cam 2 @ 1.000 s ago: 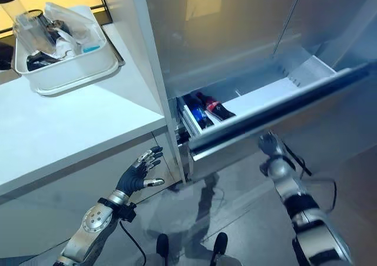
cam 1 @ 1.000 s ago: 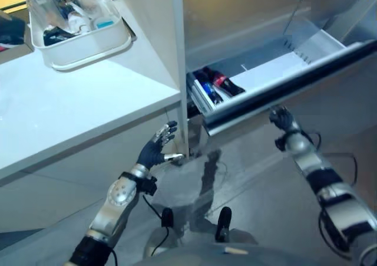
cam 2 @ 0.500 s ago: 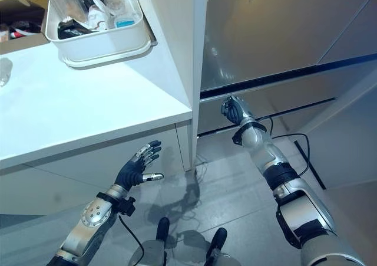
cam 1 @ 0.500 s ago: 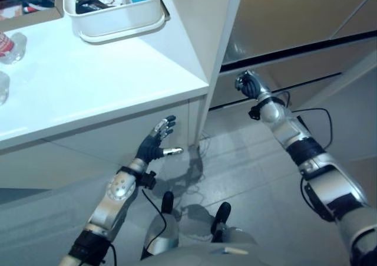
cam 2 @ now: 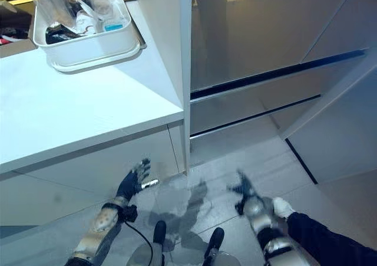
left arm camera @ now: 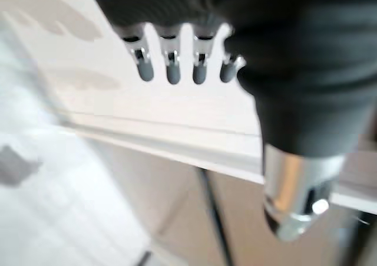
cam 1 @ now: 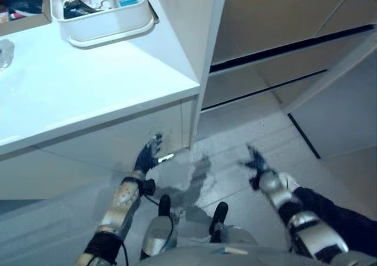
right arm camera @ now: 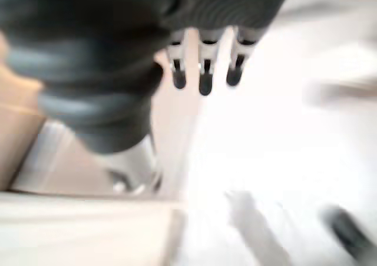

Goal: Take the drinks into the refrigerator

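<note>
The refrigerator (cam 2: 253,36) was seen standing to the right of the white tabletop (cam 2: 65,107), its grey front divided by dark horizontal seams, and its drawer front (cam 2: 247,101) was found flush with the panels around it. The drinks could not be made out anywhere on the closed front or on the floor (cam 2: 235,154) before it.

On the tabletop, at its far edge beside the tall white side panel (cam 2: 171,36), a white tub (cam 2: 88,48) was set, filled with what appeared to be bottles and wrapped items, though their kinds could not be told apart. A clear object (cam 1: 5,49) was glimpsed at the tabletop's left edge.

The left robot hand (cam 2: 132,182) was held low in front of the white cabinet face under the tabletop, near the corner by the refrigerator. Its fingers (left arm camera: 171,71) were extended straight in a row with the thumb apart, and nothing was grasped in it.

The right robot hand (cam 2: 244,190) was held low over the grey floor, well apart from the refrigerator front. Its fingers (right arm camera: 203,80) were likewise stretched out and released, and no object was held between them.
</note>
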